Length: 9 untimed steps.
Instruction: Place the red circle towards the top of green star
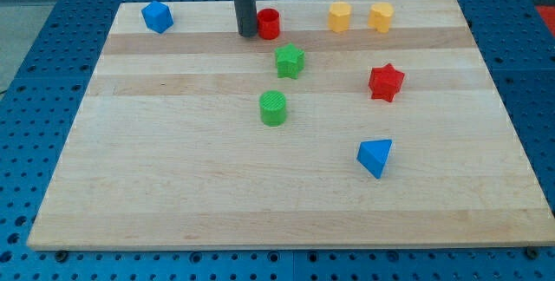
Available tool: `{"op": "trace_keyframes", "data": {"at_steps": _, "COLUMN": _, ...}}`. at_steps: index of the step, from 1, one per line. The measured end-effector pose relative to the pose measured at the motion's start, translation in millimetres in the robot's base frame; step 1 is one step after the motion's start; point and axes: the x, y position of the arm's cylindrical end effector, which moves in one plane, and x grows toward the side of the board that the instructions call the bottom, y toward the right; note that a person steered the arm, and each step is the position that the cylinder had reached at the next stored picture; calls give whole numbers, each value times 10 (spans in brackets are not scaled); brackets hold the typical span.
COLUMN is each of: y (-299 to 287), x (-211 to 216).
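Eight blocks lay on the bench point(173, 194), and the one that mattered, the red circle point(269, 23), stood near the far edge, a little left of centre. My tip point(247, 34) was touching or just beside its left side. The arm carried no gripper, only the rod, so nothing was open or closed and nothing was held.

The green star point(290, 61) sat just nearer than the red circle and slightly to its right, the two close but apart. I judged the circle already lay roughly on the star's far side, so the step in hand was a fine adjustment. A short, slow nudge to the right, with the rod centred on the circle's left face, would have lined it up over the star without making it spin away or strike the star.

Farther out, a green cylinder point(273, 107) stood nearer than the star, a red star point(386, 82) to the right, two yellow blocks point(339, 16) point(381, 16) along the far edge, a blue block point(157, 16) at the far left and a blue triangular block point(375, 157) near right.
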Motion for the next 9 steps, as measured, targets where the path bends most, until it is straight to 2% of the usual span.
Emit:
{"op": "trace_keyframes", "data": {"at_steps": 1, "y": 316, "x": 138}}
{"op": "trace_keyframes", "data": {"at_steps": 2, "y": 383, "x": 138}}
{"op": "trace_keyframes", "data": {"at_steps": 6, "y": 771, "x": -108}}
{"op": "trace_keyframes", "data": {"at_steps": 7, "y": 1242, "x": -134}}
{"op": "trace_keyframes", "data": {"at_steps": 9, "y": 1210, "x": -707}}
